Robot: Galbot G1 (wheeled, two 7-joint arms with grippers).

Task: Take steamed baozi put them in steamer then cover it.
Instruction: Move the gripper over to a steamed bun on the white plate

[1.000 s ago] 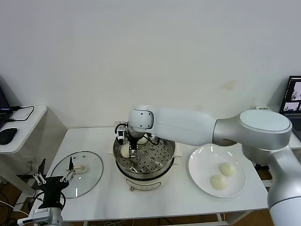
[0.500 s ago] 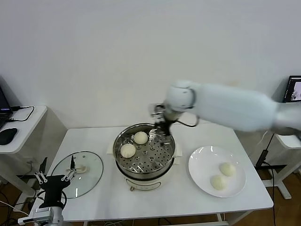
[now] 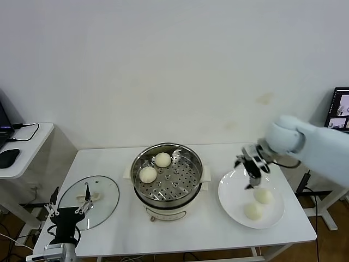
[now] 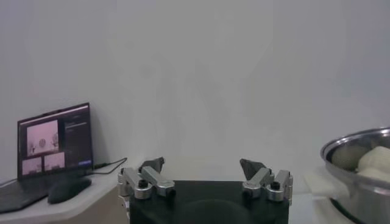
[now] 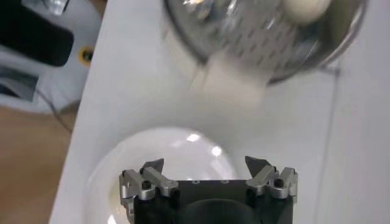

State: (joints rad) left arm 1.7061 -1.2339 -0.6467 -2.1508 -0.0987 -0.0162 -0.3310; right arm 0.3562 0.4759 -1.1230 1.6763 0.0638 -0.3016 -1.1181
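Two cream-white baozi (image 3: 162,159) (image 3: 148,174) lie on the perforated tray in the steel steamer (image 3: 185,188) at the table's middle. Two more baozi (image 3: 264,196) (image 3: 252,210) lie on the white plate (image 3: 232,194) to the right. My right gripper (image 3: 251,173) is open and empty, well above the plate's far-left part, beside the upper baozi. In the right wrist view its open jaws (image 5: 205,165) hang over the plate (image 5: 152,158), with the steamer (image 5: 262,36) beyond. The glass cover (image 3: 90,201) lies flat at the table's left. My left gripper (image 3: 68,210) is open, held high by the cover.
A side desk (image 3: 24,144) with a mouse and cables stands at the far left. A laptop screen (image 3: 341,109) shows at the far right edge. The left wrist view shows a laptop (image 4: 55,146) and the steamer's rim (image 4: 359,143).
My right arm left the steamer, where it set a second baozi down, and swung right across the table to above the white plate. The left arm shifted slightly.
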